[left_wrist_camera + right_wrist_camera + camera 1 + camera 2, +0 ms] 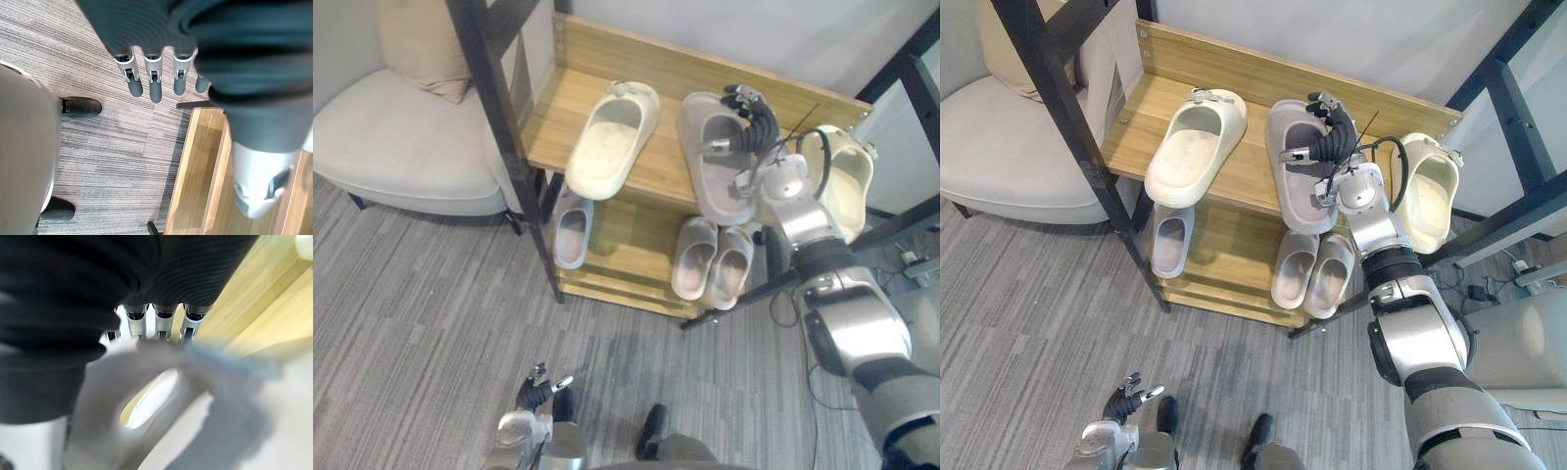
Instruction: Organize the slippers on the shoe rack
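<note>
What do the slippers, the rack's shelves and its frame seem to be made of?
The grey slipper at the right hand and the cream slipper beside it: likely moulded foam or soft rubber, matt; thick, seamless, rounded edges. Shelves: wood or wood-look board, smooth; light grain lines. Frame: probably black-painted metal; thin straight bars.

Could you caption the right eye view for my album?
Right hand closes on the grey slipper on the top shelf of the shoe rack.
</note>
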Motion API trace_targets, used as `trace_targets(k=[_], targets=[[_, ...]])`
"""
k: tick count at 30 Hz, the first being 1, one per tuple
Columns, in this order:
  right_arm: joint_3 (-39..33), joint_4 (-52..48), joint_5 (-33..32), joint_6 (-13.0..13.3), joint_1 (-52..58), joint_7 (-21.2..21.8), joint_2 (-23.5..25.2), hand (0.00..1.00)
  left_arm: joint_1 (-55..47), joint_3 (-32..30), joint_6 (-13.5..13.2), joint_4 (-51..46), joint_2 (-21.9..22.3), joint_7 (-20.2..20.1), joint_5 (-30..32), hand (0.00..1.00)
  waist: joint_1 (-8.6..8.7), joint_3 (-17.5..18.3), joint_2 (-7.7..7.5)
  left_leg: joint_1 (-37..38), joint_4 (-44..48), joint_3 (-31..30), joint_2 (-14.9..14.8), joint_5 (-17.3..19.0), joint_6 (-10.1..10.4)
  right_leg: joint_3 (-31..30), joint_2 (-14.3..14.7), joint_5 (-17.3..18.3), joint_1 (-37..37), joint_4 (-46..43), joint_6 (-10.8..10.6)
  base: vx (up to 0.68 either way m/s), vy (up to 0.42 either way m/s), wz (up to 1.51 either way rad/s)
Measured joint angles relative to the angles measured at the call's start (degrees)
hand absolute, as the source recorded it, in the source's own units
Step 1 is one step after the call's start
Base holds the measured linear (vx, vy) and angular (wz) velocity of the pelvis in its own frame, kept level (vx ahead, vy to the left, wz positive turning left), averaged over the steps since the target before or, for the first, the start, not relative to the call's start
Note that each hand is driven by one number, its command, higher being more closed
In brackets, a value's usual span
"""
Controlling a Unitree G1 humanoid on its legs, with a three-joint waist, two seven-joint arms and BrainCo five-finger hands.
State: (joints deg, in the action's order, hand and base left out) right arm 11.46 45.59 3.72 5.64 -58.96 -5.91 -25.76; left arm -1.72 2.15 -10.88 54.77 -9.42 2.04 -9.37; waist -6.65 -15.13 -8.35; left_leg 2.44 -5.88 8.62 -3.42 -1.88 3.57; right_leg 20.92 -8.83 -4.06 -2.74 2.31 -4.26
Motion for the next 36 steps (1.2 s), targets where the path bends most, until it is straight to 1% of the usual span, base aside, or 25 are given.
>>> trace_targets(k=[3,14,20,23,25,27,28,30,31,32,33,35,36], targets=[[-0.1,0.1,-1.9,0.5,-0.1,-0.5,0.0,1.00,0.0,0.0,0.0,0.3,-0.1,0.0,-1.0,0.00,0.01,0.0,0.01,0.0,0.0,0.1,0.0,0.0,0.0,-0.1,0.0,0.0,0.0,0.0,0.0,0.00,0.000,0.00],[-0.1,-0.1,-3.8,1.0,-0.7,-1.0,0.0,1.00,0.0,-0.1,0.0,0.6,-0.1,0.0,-2.0,0.00,0.18,0.0,0.02,0.1,0.0,0.5,0.0,-0.1,0.1,-0.5,0.0,0.0,0.2,0.2,0.0,0.00,0.000,0.00],[0.0,-4.5,-4.4,1.1,0.9,-0.6,0.0,1.00,0.0,-0.1,0.1,0.7,-0.1,0.0,-2.0,0.00,0.34,0.0,0.03,0.4,0.0,1.0,0.0,-0.1,0.1,-0.8,0.1,0.0,0.1,0.3,0.0,-0.01,0.003,-0.04],[0.0,-10.5,-5.1,1.2,5.9,-0.5,0.2,1.00,0.0,-0.1,0.1,0.8,-0.1,0.1,-2.0,0.00,0.59,0.0,0.08,0.7,0.0,0.9,0.0,-0.1,0.1,-0.8,0.1,0.0,-0.4,0.4,0.0,0.00,0.000,0.00],[-0.2,-16.8,-5.0,1.8,10.3,-0.6,0.2,1.00,0.0,-0.5,0.2,1.1,0.0,0.1,-1.9,0.00,1.04,0.2,0.16,0.7,0.0,0.9,0.1,-0.2,0.2,-0.8,0.1,0.0,-0.4,0.4,0.0,0.00,0.000,0.00],[-0.8,-20.4,-4.9,2.1,13.1,-0.7,0.6,1.00,0.0,-0.5,0.3,1.3,0.1,0.1,-1.9,0.00,1.31,0.2,0.26,0.7,0.0,0.9,0.1,-0.2,0.1,-0.8,0.1,0.0,-0.4,0.4,0.0,0.00,0.000,0.00],[-2.3,-25.3,-4.8,2.7,16.9,-1.0,1.3,1.00,0.0,-0.5,0.3,1.6,0.1,0.1,-1.9,0.00,1.67,0.3,0.42,0.7,0.0,0.9,0.1,-0.2,0.1,-0.8,0.0,0.0,-0.4,0.4,0.0,0.00,0.000,0.00],[-2.5,-28.3,-4.5,2.9,19.3,-1.2,1.3,1.00,0.0,-0.5,0.4,2.1,0.1,0.0,-1.8,0.00,2.05,0.6,0.61,0.7,0.0,0.9,0.1,-0.3,0.1,-0.8,0.0,0.0,-0.4,0.4,0.0,0.00,0.000,0.00],[-3.5,-33.1,-3.7,3.0,23.2,-1.4,1.8,1.00,0.0,-0.5,0.6,2.8,0.3,0.0,-1.1,0.00,2.79,1.5,1.02,0.7,0.0,0.9,0.1,-0.3,0.1,-0.8,0.0,0.0,-0.4,0.4,0.0,0.00,0.000,0.00],[-3.7,-33.9,-3.6,3.0,23.9,-1.4,2.0,1.00,-0.1,-0.5,0.6,2.9,0.4,0.0,-0.9,0.00,2.91,1.7,1.11,0.7,0.0,0.9,0.1,-0.3,0.1,-0.8,0.0,0.0,-0.4,0.4,0.0,0.00,0.000,0.00],[-4.8,-36.8,-3.5,3.4,26.2,-1.6,3.0,1.00,-0.2,-0.5,0.7,3.4,0.6,0.0,-0.4,0.00,3.22,2.4,1.40,0.7,0.0,0.9,0.1,-0.3,0.1,-0.9,0.0,0.0,-0.4,0.4,0.0,0.00,0.000,-0.03],[-6.5,-44.1,-1.3,4.7,31.6,-2.0,3.9,1.00,-0.9,-0.5,1.1,3.3,1.0,-0.1,0.7,0.00,3.70,3.4,2.07,1.4,0.0,1.5,0.0,-0.3,0.1,-1.5,0.0,0.0,-0.7,0.4,0.0,0.00,0.000,-0.11],[-6.8,-44.8,-1.2,4.7,32.2,-2.0,3.9,1.00,-0.9,-0.5,1.1,3.3,1.0,-0.1,0.7,0.00,3.74,3.4,2.12,1.6,0.0,1.6,0.0,-0.2,0.1,-1.7,0.0,0.0,-0.8,0.4,-0.1,-0.03,-0.002,-0.15]])
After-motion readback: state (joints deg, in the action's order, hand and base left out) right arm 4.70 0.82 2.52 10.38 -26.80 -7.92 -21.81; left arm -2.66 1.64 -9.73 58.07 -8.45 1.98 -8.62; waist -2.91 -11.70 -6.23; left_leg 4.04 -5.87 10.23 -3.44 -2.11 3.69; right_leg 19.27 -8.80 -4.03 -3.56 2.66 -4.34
